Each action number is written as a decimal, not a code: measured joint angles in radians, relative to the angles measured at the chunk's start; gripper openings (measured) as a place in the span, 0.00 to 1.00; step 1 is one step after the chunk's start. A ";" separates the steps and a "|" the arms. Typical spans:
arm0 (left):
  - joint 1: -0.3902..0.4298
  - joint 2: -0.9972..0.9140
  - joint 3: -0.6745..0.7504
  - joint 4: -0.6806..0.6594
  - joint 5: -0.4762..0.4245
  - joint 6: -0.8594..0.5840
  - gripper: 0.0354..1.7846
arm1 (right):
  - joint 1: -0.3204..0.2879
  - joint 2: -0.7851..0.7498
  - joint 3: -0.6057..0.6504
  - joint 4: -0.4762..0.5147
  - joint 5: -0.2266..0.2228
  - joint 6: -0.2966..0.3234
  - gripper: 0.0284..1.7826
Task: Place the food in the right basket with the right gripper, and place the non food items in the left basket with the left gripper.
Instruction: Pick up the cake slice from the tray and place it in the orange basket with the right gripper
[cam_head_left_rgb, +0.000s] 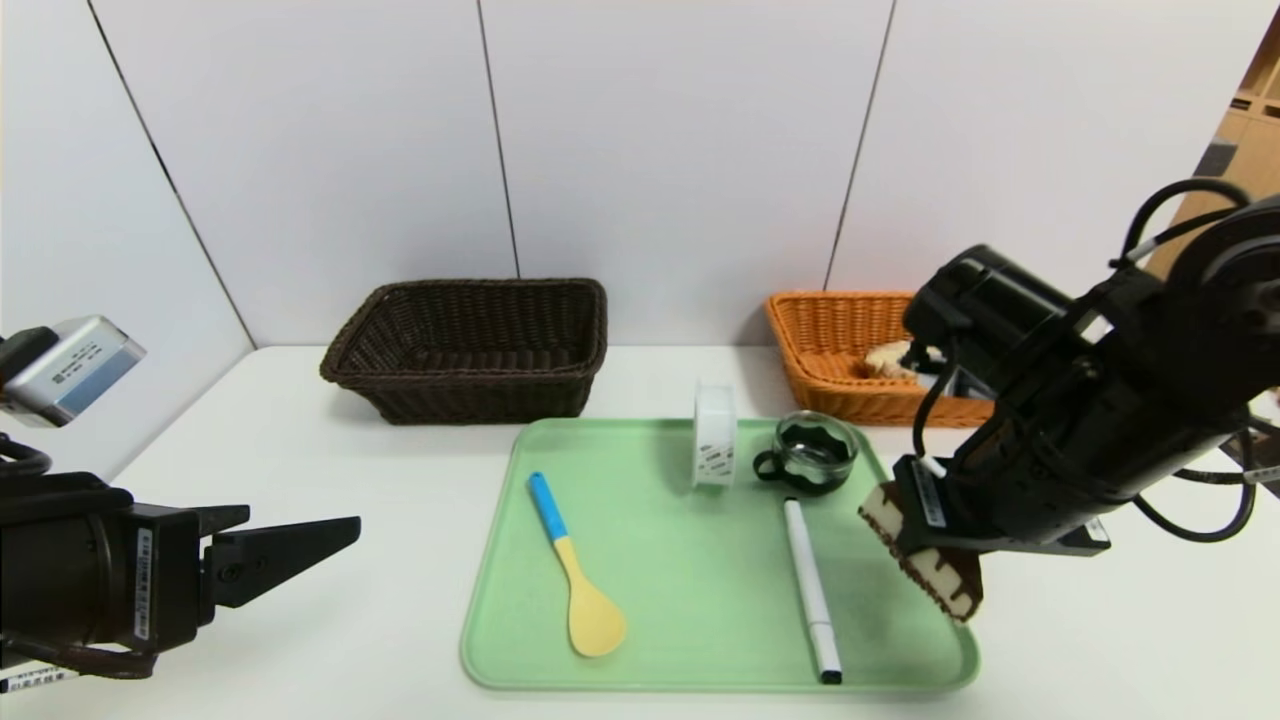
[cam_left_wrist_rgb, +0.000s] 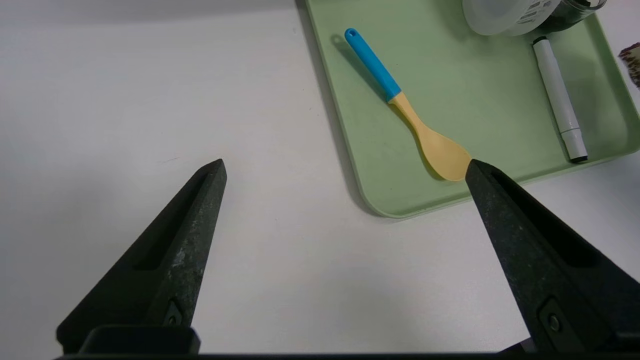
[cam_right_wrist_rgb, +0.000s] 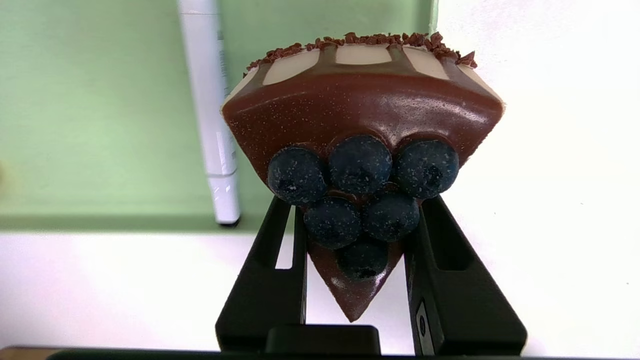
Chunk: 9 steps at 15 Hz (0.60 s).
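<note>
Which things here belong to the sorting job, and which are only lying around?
Job:
- cake slice, held by right gripper
- spoon, marker, tape roll, cup
- dark basket, orange basket
- left gripper, open, parked

Only there:
- green tray
- white table

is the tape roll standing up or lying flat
Standing on its edge. The head view shows the tape roll upright on the tray, its round face turned sideways, beside the glass cup.
</note>
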 joint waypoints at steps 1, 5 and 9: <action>0.000 0.000 -0.001 -0.001 0.000 0.001 0.94 | -0.004 -0.028 -0.022 -0.035 0.003 -0.010 0.29; 0.000 0.000 -0.004 -0.007 0.000 0.002 0.94 | -0.081 -0.071 -0.053 -0.361 -0.004 -0.093 0.29; 0.000 0.003 -0.009 -0.022 0.000 0.003 0.94 | -0.164 0.011 -0.054 -0.751 -0.014 -0.124 0.29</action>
